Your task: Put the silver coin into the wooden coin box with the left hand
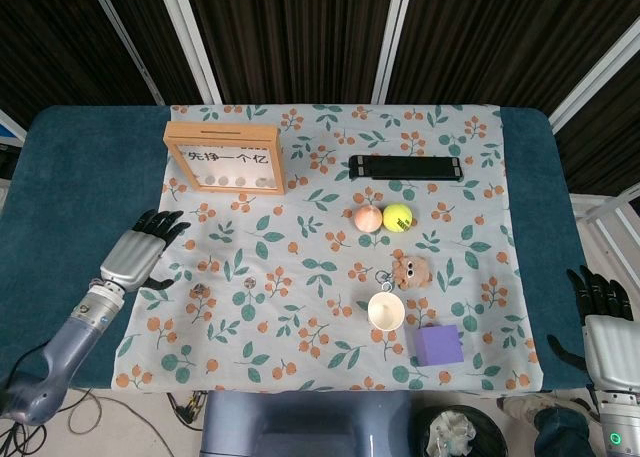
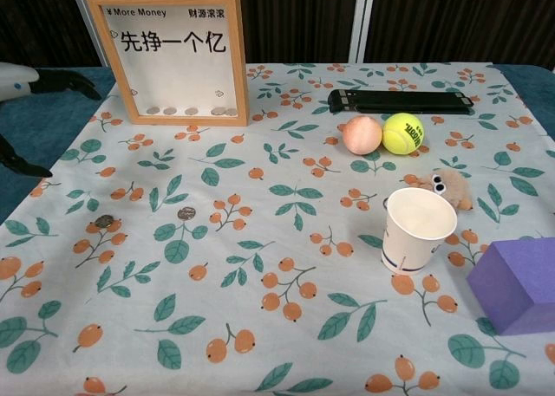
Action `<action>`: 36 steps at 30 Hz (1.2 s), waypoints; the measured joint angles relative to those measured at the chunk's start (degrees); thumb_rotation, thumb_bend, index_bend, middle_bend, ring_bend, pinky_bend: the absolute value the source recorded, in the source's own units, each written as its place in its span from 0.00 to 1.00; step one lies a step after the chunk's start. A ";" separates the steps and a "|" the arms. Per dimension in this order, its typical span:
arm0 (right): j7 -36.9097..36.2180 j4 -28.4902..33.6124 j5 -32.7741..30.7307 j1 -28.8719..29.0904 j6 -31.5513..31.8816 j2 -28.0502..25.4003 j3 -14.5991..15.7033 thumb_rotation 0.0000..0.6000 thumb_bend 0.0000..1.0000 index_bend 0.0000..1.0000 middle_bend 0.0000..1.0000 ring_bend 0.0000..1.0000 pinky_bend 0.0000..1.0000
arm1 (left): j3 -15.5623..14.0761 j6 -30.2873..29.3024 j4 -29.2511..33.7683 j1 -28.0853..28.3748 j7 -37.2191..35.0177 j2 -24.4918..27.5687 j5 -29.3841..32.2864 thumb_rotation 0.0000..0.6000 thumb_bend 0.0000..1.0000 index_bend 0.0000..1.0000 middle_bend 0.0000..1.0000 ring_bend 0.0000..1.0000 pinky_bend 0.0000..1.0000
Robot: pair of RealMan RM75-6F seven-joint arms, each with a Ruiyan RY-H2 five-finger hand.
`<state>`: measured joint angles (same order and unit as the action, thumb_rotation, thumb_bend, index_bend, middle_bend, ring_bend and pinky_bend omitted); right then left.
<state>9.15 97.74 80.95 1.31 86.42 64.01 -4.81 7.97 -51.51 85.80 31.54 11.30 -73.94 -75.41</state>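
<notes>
surface: a bench [image 1: 70,177] with teal covering, a floral cloth [image 1: 330,277] spread over its middle.
room: dark slatted panels with pale bars behind the far edge.
wooden coin box [image 1: 224,157]: upright at far left of the cloth, long axis left to right, glass front facing near, printed characters, coins along its bottom.
silver coin [image 2: 186,213]: small, round, flat on the cloth, near-left; another coin [image 2: 105,221] lies left of it.
left robot hand [image 1: 139,254]: fingers spread, holding nothing, over the cloth's left edge.
right robot hand [image 1: 603,329]: fingers apart, empty, at near right.
</notes>
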 measured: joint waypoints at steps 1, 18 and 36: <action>0.00 0.00 0.07 0.00 -0.03 -0.02 0.05 1.00 0.26 0.02 0.00 0.00 0.00 | -0.15 0.37 -1.01 0.31 0.37 -1.08 0.35 1.00 0.13 0.13 0.00 0.00 0.00; 0.10 -0.05 -0.06 0.11 -0.32 -0.12 0.04 1.00 0.26 0.02 0.00 0.00 0.00 | -2.81 1.43 -10.09 2.63 4.38 -10.46 2.10 1.00 0.13 0.14 0.00 0.00 0.00; 0.11 0.11 -0.07 0.14 -0.55 -0.24 0.15 1.00 0.26 0.02 0.00 0.00 0.00 | -3.48 1.79 -10.74 4.15 5.94 -11.95 2.67 1.00 0.13 0.14 0.00 0.00 0.00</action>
<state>9.26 97.85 80.88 1.45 85.87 63.78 -4.66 4.48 -49.72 75.06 35.69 17.25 -85.90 -72.74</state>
